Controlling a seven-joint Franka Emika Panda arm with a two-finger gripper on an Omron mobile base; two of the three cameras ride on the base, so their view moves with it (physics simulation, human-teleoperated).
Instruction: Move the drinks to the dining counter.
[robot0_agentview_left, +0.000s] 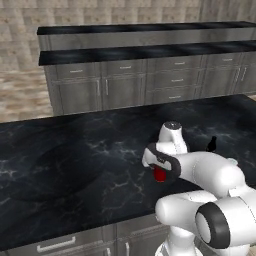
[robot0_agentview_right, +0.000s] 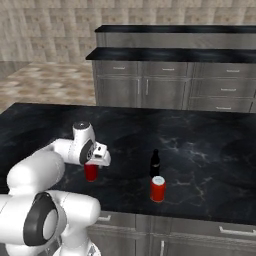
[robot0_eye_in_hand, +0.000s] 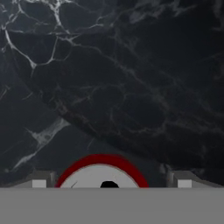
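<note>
Jaws spread wide just over the red can (robot0_agentview_right: 90, 172), nothing gripped; risks tipping it on the surface (robot0_agentview_right: 210, 145) toward the bottle (robot0_agentview_right: 155, 162) at 3 o'clock if lowered off-centre.

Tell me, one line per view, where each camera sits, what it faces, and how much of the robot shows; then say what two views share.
Left base view: behind the arm on its left, looking forward and down over the black veined stone counter; white arm at lower right, over a small red can.
Right base view: behind on the right; arm at lower left, a second red can and slim dark bottle beside it.
Hand view: looks straight down on the red can's silvery top; jaws open either side.
Shared: both base views show the two-level grey-panelled counter behind.
</note>
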